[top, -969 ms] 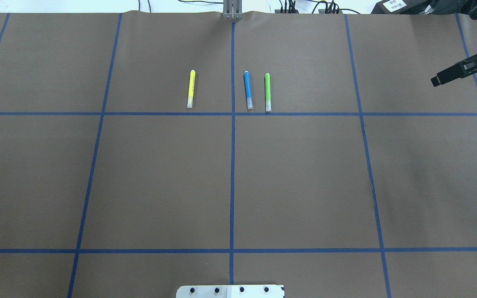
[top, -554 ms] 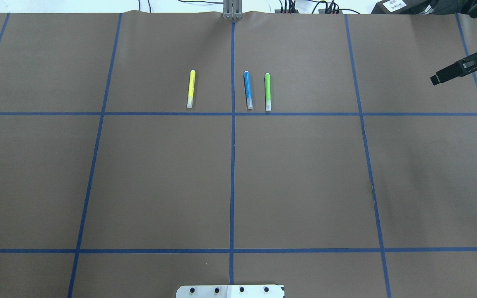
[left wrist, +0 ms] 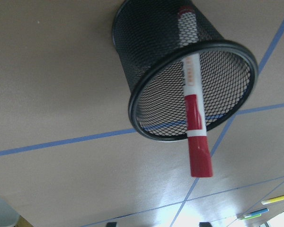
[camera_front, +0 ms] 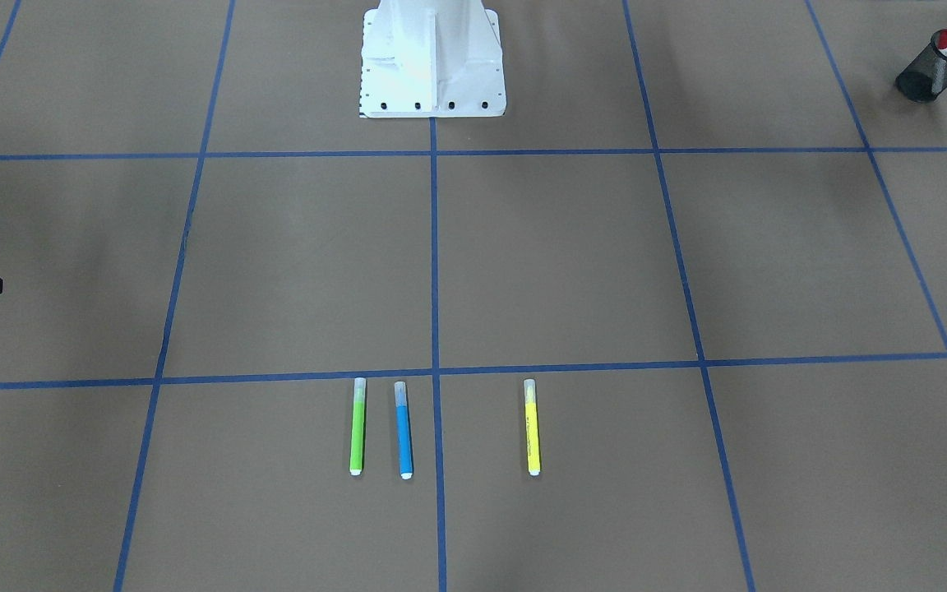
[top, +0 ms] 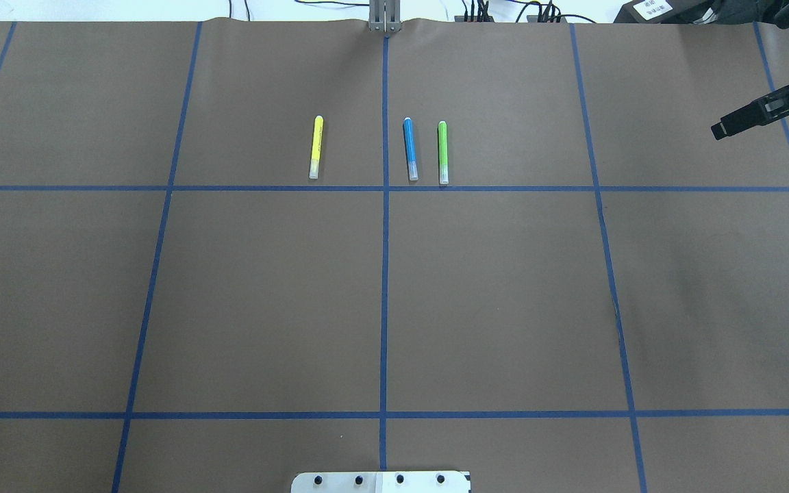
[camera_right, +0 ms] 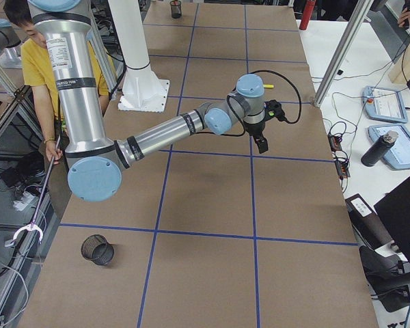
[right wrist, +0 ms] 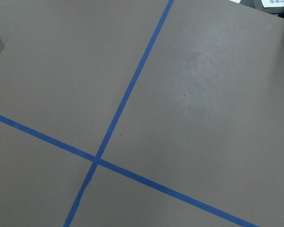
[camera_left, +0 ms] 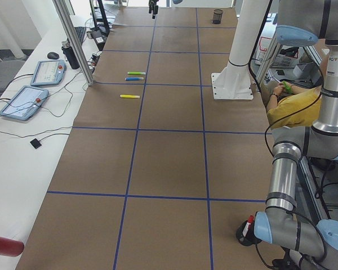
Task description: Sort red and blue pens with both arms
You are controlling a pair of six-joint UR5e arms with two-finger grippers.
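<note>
Red-capped marker [left wrist: 193,113] stands tilted in the black mesh cup [left wrist: 132,61], cap protruding past the rim. Left gripper [left wrist: 157,223] shows two tips apart, holding nothing. In the overhead view the sky-blue marker [top: 409,149] lies on the table at 12 o'clock, with the right gripper [top: 722,129] raised at 2 o'clock; its jaws are open.

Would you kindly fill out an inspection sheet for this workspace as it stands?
Surface: brown paper table, blue tape grid.
Job's things: red-capped marker stands in black mesh cup; blue marker lies flat.
Clutter: green marker, yellow marker.
Grippers: left gripper open, by the cup; right gripper far from the pens, open.
Cables: cables past far edge.
Surroundings: person in yellow shirt, teach pendants.
</note>
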